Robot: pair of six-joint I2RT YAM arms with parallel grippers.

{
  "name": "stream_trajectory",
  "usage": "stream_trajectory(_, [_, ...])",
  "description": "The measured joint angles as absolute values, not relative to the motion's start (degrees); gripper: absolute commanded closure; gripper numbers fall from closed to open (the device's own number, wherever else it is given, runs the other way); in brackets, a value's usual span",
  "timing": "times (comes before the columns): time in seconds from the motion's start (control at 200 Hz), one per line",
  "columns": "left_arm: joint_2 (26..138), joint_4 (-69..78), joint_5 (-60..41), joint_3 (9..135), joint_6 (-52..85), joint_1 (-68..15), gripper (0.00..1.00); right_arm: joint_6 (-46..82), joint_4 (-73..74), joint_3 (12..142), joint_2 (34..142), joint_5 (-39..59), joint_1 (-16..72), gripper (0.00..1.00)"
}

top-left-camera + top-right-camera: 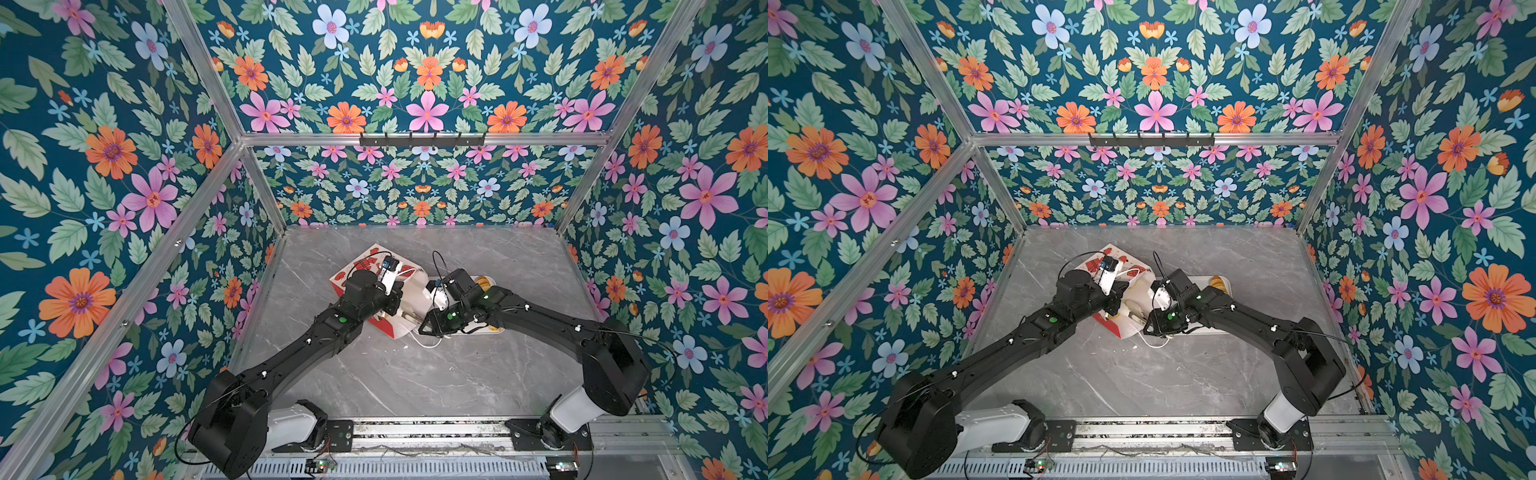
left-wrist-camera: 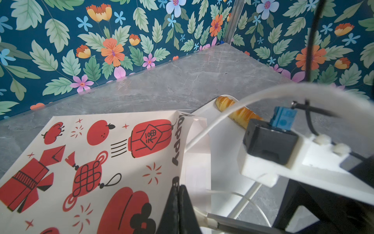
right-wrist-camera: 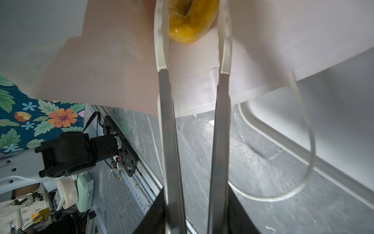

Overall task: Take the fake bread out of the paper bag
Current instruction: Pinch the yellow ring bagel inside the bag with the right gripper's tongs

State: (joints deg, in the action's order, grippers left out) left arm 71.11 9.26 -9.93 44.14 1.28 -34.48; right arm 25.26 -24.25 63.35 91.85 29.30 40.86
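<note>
1. The grey marbled worktop point(image 1: 415, 374) lies under both tools.
2. The paper bag point(image 2: 101, 162) lies on its side on it. The left tool point(image 2: 179, 204) is clenched on the edge of the bag's upper wall at the mouth. The right tool point(image 3: 192, 12) reaches in through that mouth.
3. A white tray point(image 2: 224, 141) sits just beside the bag's mouth, under the right tool's arm.
4. The right tool is released, its fingers spread apart.
5. A ring donut point(image 3: 190, 30) lies inside the bag, right between the right tool's fingers. I cannot tell whether the pads press it.
6. Golden twisted bread point(image 2: 244, 116) rests on the tray, outside the bag, past the right tool's wrist.
7. A white cord handle point(image 3: 309, 152) loops onto the worktop beside the right tool's fingers.
</note>
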Motion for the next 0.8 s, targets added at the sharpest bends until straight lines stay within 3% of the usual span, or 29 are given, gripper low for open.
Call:
stream_trajectory(0.465, [71.1,9.4,-9.9,43.5,1.3,-34.5,1.00,26.8,-23.3,65.5,98.0,32.9,40.9,0.59])
stream_trajectory(0.8, [71.1,10.5,-9.9,42.5,1.4,-34.5,1.00,28.3,-21.1,67.4,100.5,35.8,40.9,0.66])
